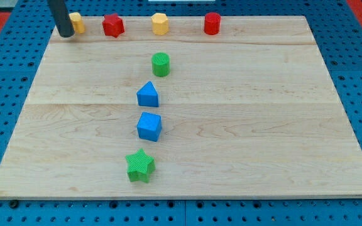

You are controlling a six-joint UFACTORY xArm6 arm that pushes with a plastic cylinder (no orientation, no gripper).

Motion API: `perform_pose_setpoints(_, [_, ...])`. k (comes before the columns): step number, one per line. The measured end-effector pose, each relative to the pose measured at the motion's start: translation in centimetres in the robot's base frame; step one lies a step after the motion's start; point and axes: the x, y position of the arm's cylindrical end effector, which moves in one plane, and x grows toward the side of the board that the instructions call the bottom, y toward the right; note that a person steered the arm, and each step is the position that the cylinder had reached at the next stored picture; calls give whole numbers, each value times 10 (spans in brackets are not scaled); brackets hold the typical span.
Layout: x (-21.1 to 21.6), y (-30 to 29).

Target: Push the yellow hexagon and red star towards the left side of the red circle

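Along the top edge of the pale wooden board (231, 125), the dark rod's tip (65, 36) touches the left side of a partly hidden yellow block (76, 22). To the view's right sit the red star (113, 25), yellow hexagon (160, 24) and red circle (212, 23), well apart. The rod has no jaws; no writing shows.

Pale, smooth matt wooden board (244, 125) on a blue perforated surface (5, 94).
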Motion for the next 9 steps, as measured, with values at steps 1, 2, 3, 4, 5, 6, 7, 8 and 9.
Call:
perform_pose_setpoints(1, [7, 0])
perform_pose_setpoints(2, [7, -2])
perform_pose_setpoints(3, [7, -2])
perform_pose_setpoints(4, [7, -2])
perform_pose_setpoints(5, [16, 18])
perform_pose_setpoints(6, [19, 56])
perform_pose_setpoints(7, [19, 107])
perform_pose_setpoints(8, [19, 197])
perform_pose_setpoints(9, [17, 210])
